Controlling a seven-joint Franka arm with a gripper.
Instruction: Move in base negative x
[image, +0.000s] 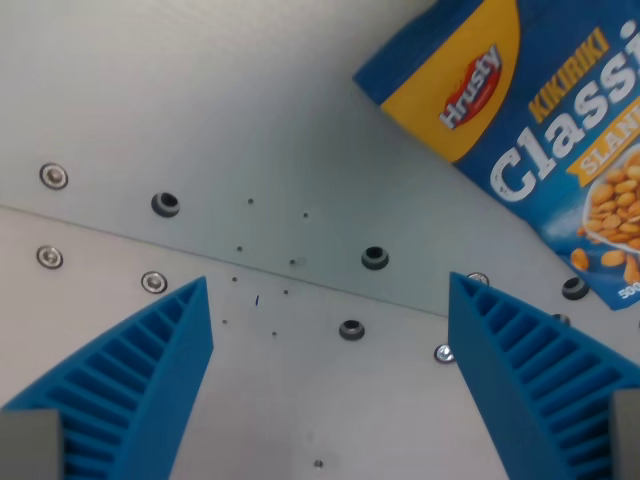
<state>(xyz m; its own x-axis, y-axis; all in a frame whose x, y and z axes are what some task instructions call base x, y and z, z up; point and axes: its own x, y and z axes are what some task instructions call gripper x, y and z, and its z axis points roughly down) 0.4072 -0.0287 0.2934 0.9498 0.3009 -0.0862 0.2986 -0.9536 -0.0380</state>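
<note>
My gripper (330, 290) is open and empty, its two blue ribbed fingers (140, 370) rising from the lower corners of the wrist view above a grey metal table (200, 100). A blue and yellow Hrusty peanut bag (530, 130) lies flat at the wrist view's upper right, apart from the fingers and partly cut off by the frame edge.
A seam between two table plates (130, 240) runs across the view. Several screws (54, 176) and bolt holes (374, 257) dot the plates between and around the fingers.
</note>
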